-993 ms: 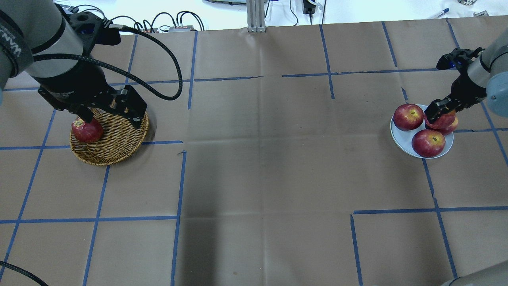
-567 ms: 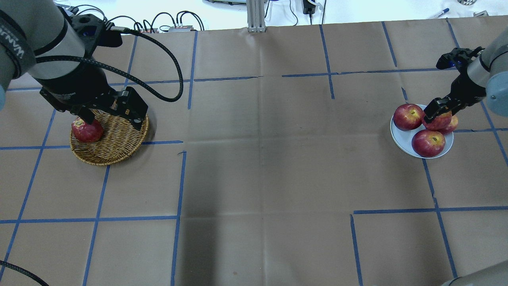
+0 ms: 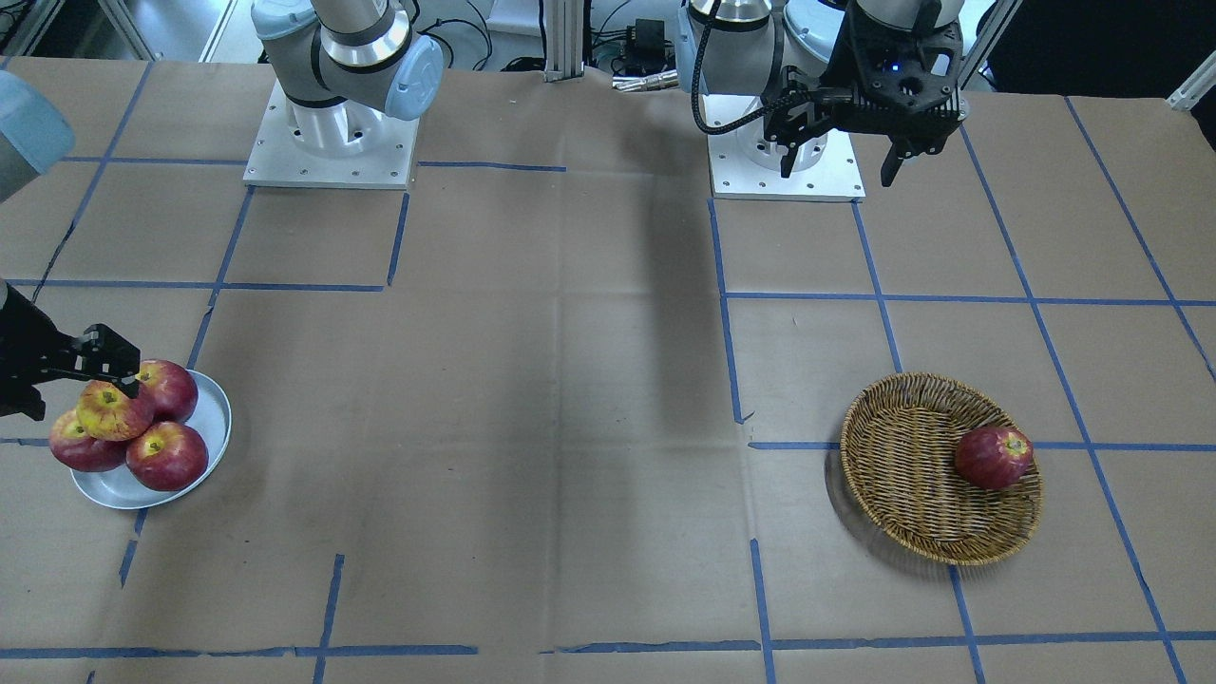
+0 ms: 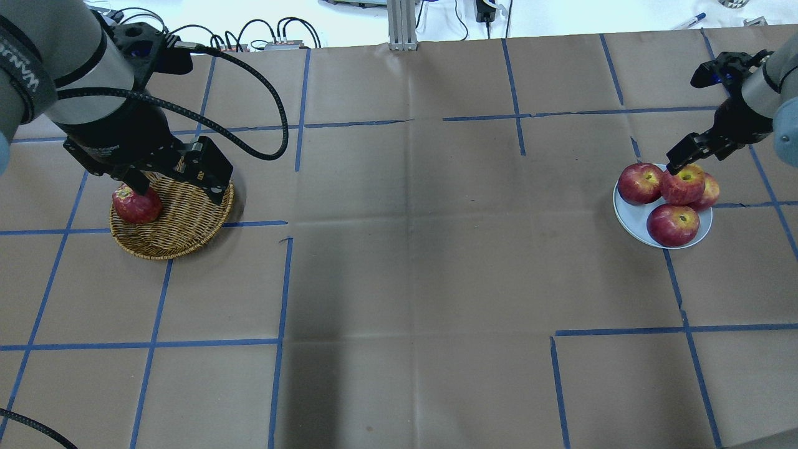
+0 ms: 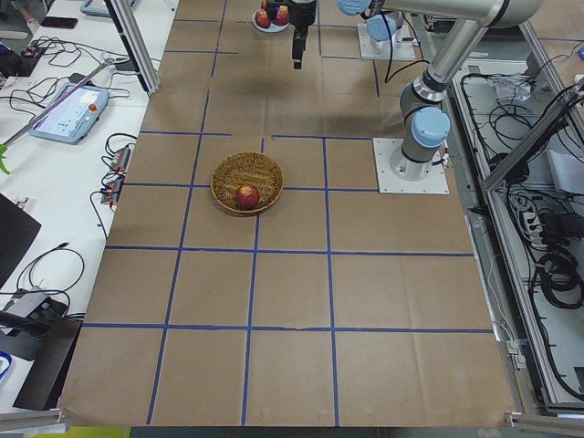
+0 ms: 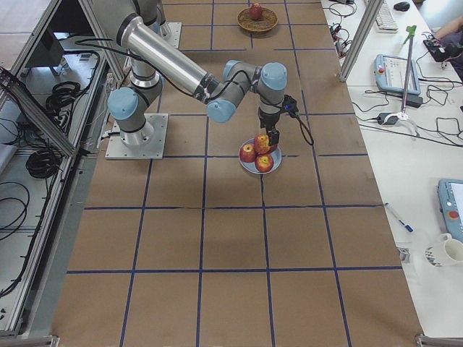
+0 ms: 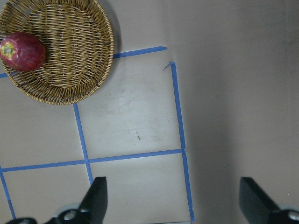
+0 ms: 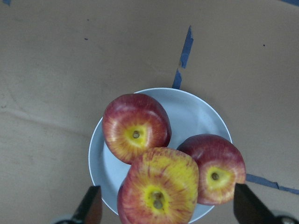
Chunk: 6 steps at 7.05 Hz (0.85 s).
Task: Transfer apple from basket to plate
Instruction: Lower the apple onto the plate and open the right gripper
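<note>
The yellow, red-streaked apple [image 4: 684, 185] rests on top of three dark red apples on the grey-white plate [image 4: 628, 219], and shows in the front view [image 3: 112, 410] and the right wrist view [image 8: 159, 191]. My right gripper [image 4: 682, 161] is open and empty just above it, its fingers [image 8: 91, 207] clear of the fruit. The wicker basket [image 4: 181, 231] holds one dark red apple [image 4: 137, 206]. My left gripper [image 4: 174, 181] hangs open and empty high over the table, behind the basket [image 7: 70, 79].
The brown paper table top carries blue tape lines [image 4: 283, 293]. Arm bases [image 3: 328, 142] stand at the robot side of the table. The left arm's black cable [image 4: 262, 81] loops above the table behind the basket.
My right gripper has let go of the yellow apple and risen up and back from the plate. The apple stays on top of the pile. The left arm has barely moved.
</note>
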Each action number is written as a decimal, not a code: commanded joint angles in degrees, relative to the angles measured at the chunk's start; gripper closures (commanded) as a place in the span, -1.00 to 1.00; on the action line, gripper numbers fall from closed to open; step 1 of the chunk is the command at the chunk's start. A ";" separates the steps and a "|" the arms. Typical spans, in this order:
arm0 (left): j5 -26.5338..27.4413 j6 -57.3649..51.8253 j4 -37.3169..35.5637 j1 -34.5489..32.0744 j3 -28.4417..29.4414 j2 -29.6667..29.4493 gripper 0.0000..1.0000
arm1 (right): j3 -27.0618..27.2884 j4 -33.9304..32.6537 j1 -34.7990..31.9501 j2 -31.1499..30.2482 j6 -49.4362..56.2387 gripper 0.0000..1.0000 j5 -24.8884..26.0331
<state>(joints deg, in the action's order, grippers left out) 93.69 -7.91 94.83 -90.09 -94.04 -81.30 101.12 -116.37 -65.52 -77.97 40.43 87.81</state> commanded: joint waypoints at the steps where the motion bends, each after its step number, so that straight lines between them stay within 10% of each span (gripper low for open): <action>1: 0.00 0.08 0.00 0.00 0.00 0.00 -0.98 | -5.12 10.23 -5.81 -4.01 -7.51 -0.99 0.08; 6: -0.09 0.00 0.00 0.00 0.00 0.00 -0.98 | -6.28 24.07 -21.82 -13.52 -32.74 -1.00 0.77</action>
<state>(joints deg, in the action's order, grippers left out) 93.61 -7.90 94.83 -90.09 -94.04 -81.29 94.97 -94.15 -84.10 -90.19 12.71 88.11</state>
